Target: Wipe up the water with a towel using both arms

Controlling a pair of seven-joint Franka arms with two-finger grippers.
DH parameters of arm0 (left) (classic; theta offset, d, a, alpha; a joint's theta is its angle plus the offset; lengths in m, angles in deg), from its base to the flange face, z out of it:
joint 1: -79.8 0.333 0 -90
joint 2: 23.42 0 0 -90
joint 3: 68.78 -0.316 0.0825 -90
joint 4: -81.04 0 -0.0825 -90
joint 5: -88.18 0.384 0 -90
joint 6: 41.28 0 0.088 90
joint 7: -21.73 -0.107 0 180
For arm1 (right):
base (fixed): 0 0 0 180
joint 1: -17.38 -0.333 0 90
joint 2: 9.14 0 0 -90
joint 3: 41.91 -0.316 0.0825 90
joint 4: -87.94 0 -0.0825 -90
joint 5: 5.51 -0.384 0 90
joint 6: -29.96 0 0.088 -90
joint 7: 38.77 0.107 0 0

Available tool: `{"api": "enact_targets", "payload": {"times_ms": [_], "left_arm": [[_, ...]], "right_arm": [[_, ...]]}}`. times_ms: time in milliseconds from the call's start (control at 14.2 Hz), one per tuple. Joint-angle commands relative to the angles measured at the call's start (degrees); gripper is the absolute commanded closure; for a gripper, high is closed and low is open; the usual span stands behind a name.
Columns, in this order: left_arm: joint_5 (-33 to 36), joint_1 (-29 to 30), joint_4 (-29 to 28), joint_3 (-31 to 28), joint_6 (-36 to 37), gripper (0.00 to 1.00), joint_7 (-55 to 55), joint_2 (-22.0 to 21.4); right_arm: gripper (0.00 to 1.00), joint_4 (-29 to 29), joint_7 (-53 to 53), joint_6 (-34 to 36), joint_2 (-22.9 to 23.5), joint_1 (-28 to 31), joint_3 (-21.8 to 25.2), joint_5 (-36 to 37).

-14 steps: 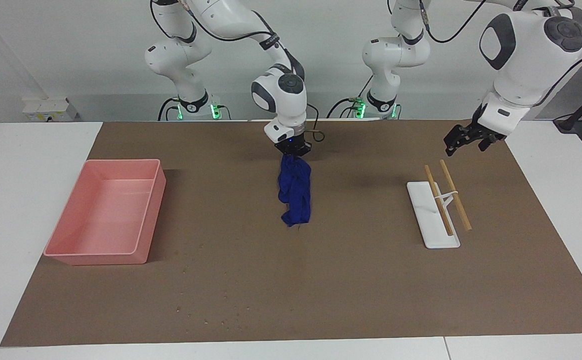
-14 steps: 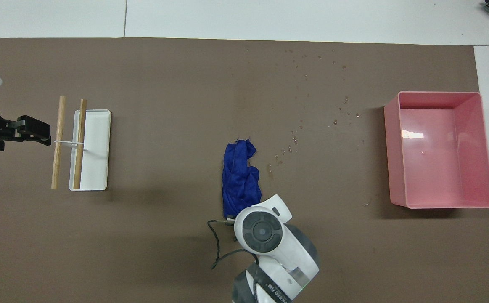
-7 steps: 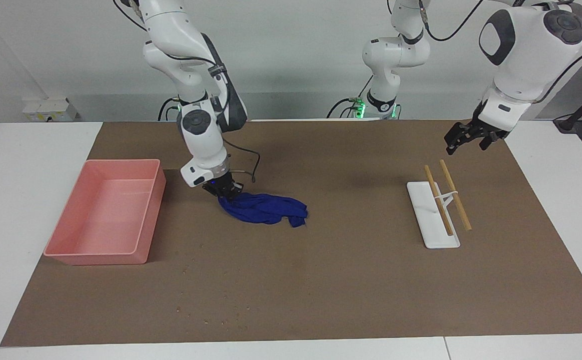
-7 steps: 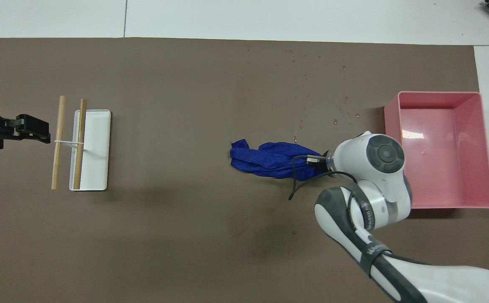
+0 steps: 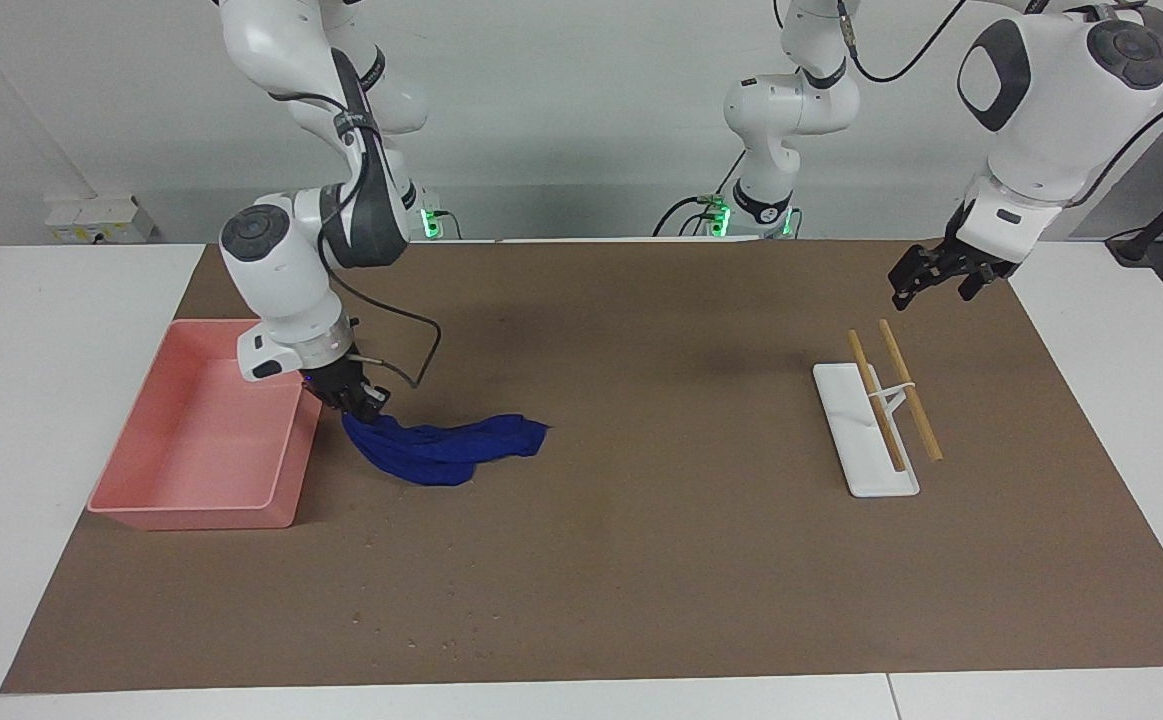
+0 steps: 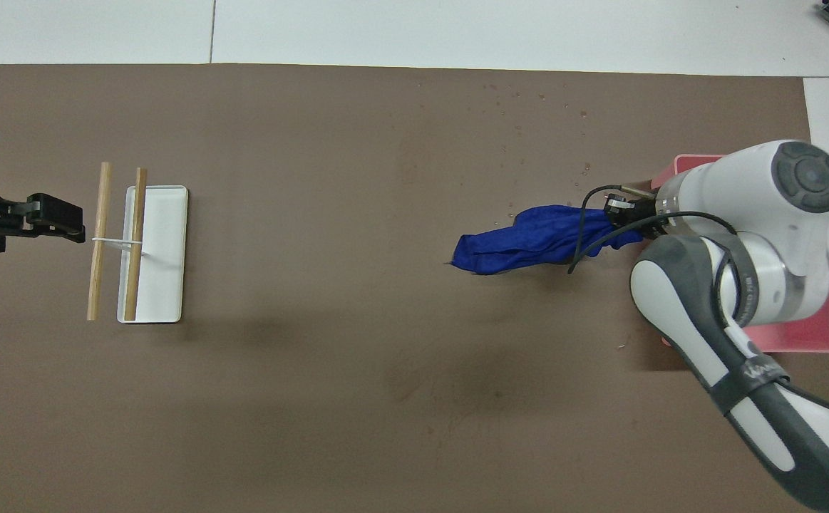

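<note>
The right gripper (image 5: 359,402), its jaws pinched on one end of the towel (image 5: 446,450), sits just beside the pink tray (image 5: 141,505), with the towel trailing flat on the brown mat (image 5: 641,560) away from the tray toward the left arm's end of the counter. The left gripper (image 5: 926,272) waits with jaws spread, well apart from the tray, above the mat near the white holder (image 5: 856,440) with its two wooden sticks (image 5: 909,400).

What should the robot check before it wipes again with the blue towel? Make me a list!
1. Right gripper shut on the towel: ok.
2. Towel lying on the brown mat, beside the pink tray: ok.
3. Water drops left farther from the robots than the towel: not ok, unwiped.
4. Left gripper open, waiting over the mat near the wooden sticks: ok.
5. Towel soaked through: cannot tell.
</note>
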Motion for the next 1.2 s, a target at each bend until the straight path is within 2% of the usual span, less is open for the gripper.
{"api": "enact_targets", "payload": {"times_ms": [0,211,492,562,773,1125], "left_arm": [[0.7,-0.8,-1.8,-0.5,-1.5,0.00,-0.4,-1.5],[0.7,-0.4,-1.8,-0.5,-1.5,0.00,-0.3,-1.8],[0.7,-0.8,-1.7,-0.5,-2.7,0.00,0.2,-1.8],[0.7,-0.8,-1.7,-0.5,-2.6,0.00,0.2,-1.8],[0.7,-0.7,-1.6,-0.5,-2.6,0.00,0.3,-1.8],[0.7,-0.8,-1.6,-0.4,-2.7,0.00,0.2,-1.9]], "right_arm": [[1.00,-1.6,0.2,8.4,-6.9,1.9,-0.6,3.5],[1.00,-4.7,-6.2,17.1,-12.6,5.2,-0.1,5.4],[1.00,-17.4,-16.7,31.3,-13.9,7.4,4.5,5.2],[1.00,-18.4,-19.2,33.1,-14.7,7.4,6.6,5.3],[1.00,-17.6,-26.8,32.1,-15.4,7.4,11.4,5.3],[1.00,-8.2,-26.7,22.2,-16.8,8.1,11.9,5.3]]}}
